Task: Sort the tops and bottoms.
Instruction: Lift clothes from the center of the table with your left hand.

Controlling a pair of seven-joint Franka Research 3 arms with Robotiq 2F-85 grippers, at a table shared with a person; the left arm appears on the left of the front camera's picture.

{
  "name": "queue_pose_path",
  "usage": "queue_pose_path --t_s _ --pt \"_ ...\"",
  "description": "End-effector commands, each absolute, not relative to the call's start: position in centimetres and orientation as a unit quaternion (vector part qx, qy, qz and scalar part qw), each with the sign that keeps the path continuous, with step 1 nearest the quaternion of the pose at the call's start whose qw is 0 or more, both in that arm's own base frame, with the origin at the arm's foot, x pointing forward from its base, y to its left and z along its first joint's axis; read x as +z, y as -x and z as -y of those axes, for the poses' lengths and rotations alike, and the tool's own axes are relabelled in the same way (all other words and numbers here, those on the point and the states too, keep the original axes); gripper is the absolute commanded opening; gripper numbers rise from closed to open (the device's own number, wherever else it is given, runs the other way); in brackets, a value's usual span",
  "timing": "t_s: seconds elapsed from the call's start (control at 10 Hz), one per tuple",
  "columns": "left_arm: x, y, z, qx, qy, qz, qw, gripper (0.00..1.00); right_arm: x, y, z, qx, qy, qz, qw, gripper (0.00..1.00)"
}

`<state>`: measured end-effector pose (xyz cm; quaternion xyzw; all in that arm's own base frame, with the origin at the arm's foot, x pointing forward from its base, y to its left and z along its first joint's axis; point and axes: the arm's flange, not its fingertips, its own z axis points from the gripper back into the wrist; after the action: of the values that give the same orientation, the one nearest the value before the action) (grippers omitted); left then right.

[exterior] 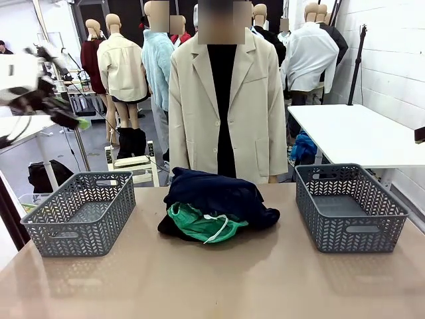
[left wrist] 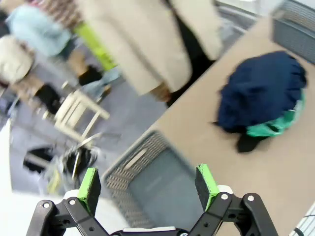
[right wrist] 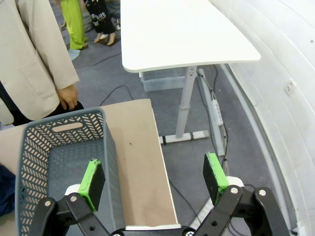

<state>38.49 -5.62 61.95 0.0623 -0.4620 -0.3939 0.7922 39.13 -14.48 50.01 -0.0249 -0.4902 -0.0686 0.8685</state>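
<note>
Front view: a heap (exterior: 212, 206) of three garments is shown at the middle of the table (exterior: 212, 286), between the left basket (exterior: 80, 212) and the right basket (exterior: 348, 206), just in front of a person in a beige blazer (exterior: 226, 100).
Heap, top: the navy garment (exterior: 216, 189), the largest, is draped over the other two.
Heap, near edge: the green garment (exterior: 199, 224), with its white drawstring (exterior: 221, 224), is tucked under the navy one; the black garment (exterior: 171, 229) is seen as a sliver at the lower left.
Long axis: the heap is spread somewhat wider than deep, so its length runs from basket to basket.
Left gripper (left wrist: 147, 184): the jaws are spread wide with nothing between them. It is raised over the left basket, and the heap lies beyond the fingers, up and to the right in the left wrist view, well apart.
Right gripper (right wrist: 155, 179): the jaws are likewise spread and empty. It is placed above the outer rim of the right basket, and a strip of navy cloth is seen at the left edge of the right wrist view.
Nearer arm: judged to be the left, being turned towards the heap; this cannot be settled firmly.
Count: three garments, two baskets, two grippers, one person at the table.
Sorting: no garment is yet laid in either basket.
</note>
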Motion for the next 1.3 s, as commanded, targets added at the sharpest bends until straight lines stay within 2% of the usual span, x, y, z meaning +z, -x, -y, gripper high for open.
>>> queue_pose_path --t_s 0.0,0.1,0.5,1.1,1.2 --pt "61.6 -42.4 7.7 -0.478 -0.006 0.413 0.775 1.00 50.2 -38.9 14.4 -0.072 0.023 0.484 0.872 1.00" --pt "62.0 -38.5 5.6 -0.394 -0.062 0.462 0.792 1.00 50.2 -38.9 14.4 -0.072 0.023 0.484 0.872 1.00" --pt "62.2 -39.3 6.6 -0.412 -0.048 0.452 0.790 1.00 50.2 -38.9 14.4 -0.072 0.023 0.484 0.872 1.00" --pt "61.6 -51.2 19.5 -0.599 0.111 0.297 0.735 1.00 50.2 -38.9 14.4 -0.072 0.023 0.484 0.872 1.00" --pt "60.5 -53.1 21.4 -0.612 0.105 0.272 0.735 1.00 50.2 -38.9 14.4 -0.072 0.023 0.484 0.872 1.00"
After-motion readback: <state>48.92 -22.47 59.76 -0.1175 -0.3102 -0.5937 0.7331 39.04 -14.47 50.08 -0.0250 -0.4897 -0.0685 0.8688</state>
